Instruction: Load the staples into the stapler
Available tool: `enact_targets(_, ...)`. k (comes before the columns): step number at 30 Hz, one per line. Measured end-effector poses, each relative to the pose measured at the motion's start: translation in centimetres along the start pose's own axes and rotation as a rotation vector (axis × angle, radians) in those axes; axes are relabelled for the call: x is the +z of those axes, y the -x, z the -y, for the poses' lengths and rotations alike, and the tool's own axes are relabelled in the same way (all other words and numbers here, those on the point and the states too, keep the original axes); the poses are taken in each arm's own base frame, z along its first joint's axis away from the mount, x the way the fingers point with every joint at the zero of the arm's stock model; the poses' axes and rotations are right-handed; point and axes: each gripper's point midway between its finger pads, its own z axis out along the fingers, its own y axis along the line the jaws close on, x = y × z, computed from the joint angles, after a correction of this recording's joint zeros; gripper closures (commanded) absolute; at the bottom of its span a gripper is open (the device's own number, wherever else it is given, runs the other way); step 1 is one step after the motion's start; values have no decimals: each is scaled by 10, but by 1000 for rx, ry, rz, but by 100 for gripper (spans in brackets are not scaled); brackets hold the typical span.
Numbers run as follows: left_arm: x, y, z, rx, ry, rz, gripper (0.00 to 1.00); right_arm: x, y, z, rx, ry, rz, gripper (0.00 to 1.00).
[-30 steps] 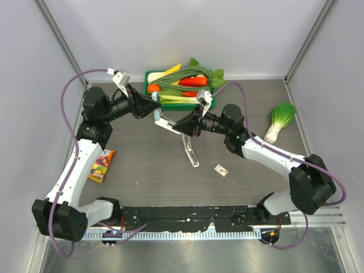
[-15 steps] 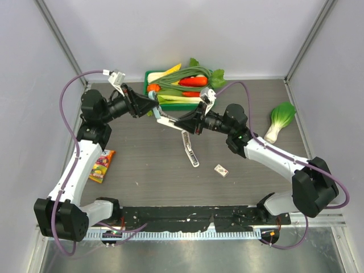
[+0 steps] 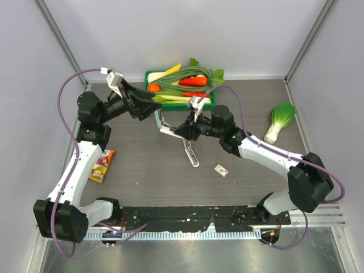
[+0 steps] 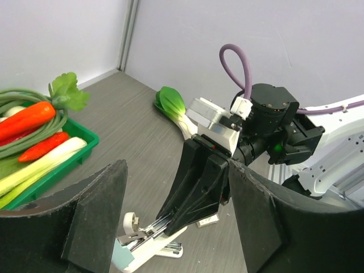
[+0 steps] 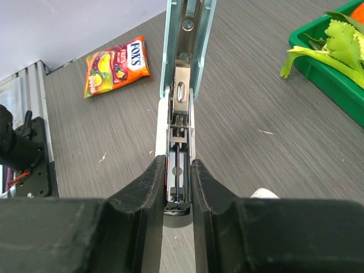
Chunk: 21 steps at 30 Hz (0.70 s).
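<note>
The stapler [image 3: 190,152] hangs swung open above the middle of the table, its white base running into my right gripper. My right gripper [image 3: 180,131] is shut on its metal magazine; in the right wrist view the fingers [image 5: 153,182] pinch the open channel of the stapler [image 5: 182,96] from both sides. My left gripper [image 3: 152,108] stands open just left of the stapler's raised cover. In the left wrist view its wide black fingers [image 4: 96,222] frame the stapler [image 4: 145,247] without touching it. The staples [image 3: 221,170], a small whitish box, lie flat on the table to the right, and show again as the staples [image 4: 207,220].
A green tray [image 3: 149,75] of toy vegetables stands at the back, close behind both grippers. A bok choy [image 3: 280,120] lies at the right. A colourful candy bag [image 3: 101,165] lies at the left beside the left arm.
My left gripper has opened and let go of the stapler's cover end. The right arm has shifted down and slightly nearer with the stapler still held.
</note>
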Motion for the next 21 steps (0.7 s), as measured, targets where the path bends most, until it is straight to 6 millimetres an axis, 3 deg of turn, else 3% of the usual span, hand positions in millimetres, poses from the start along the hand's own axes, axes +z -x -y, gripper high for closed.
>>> enact_targets(4,-1,-4,-4,-3,22,-17,14,3,-8,-1,-35,-26,-28,99)
enact_targets(8,-5,-3,-15,16,97,-37,0,9,-16,-12,-65,-34,-50,99)
enact_targets(11,-14,2,-26,53,185,-46,0,17,-24,-19,-82,-47,-65,99)
enact_targets(21,-73,21,-53,206,514,-81,0,42,-83,-26,-149,-121,-188,99)
